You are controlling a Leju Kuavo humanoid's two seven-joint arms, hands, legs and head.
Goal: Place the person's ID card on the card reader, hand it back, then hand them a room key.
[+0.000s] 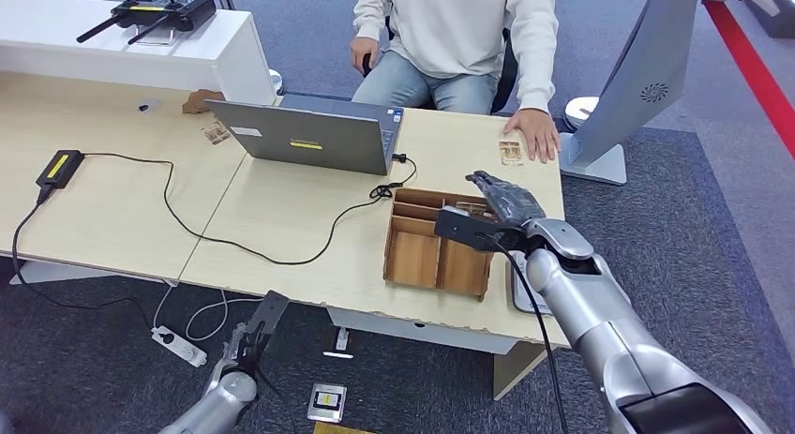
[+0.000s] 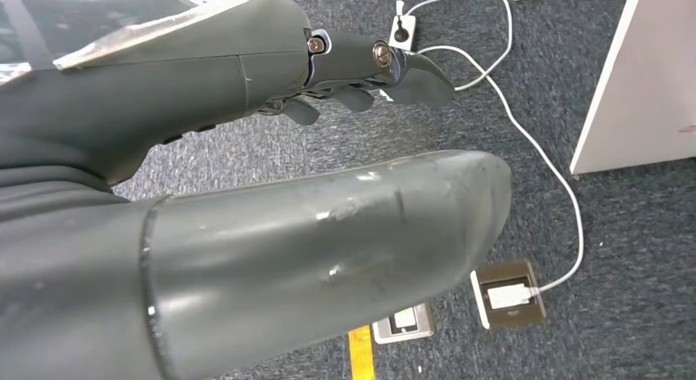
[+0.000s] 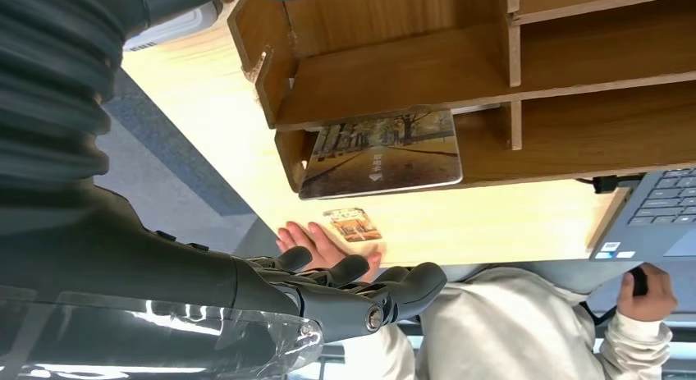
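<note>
The right hand (image 1: 502, 198) is held empty above the wooden tray (image 1: 412, 258), its fingers extended. The left hand (image 1: 251, 338) is hung below the counter (image 1: 281, 209), empty, fingers loosely apart. A small card (image 1: 511, 153) is seen on the counter beside the person's hand (image 1: 534, 132); a larger card (image 3: 382, 153) is lodged in the tray.

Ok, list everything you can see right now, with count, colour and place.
Laptop: 1, grey, open at desk middle.
Wooden tray: 1, brown, compartments, near desk edge.
Picture card: 1, tree scene, in a tray compartment.
ID card: 1, small, on desk by the person's hand.
Power adapter: 1, black, desk left.
Monitor: 1, grey, right.
Power strip: 1, white, on floor.
Right hand: empty, over tray.
Left hand: hanging below desk.
</note>
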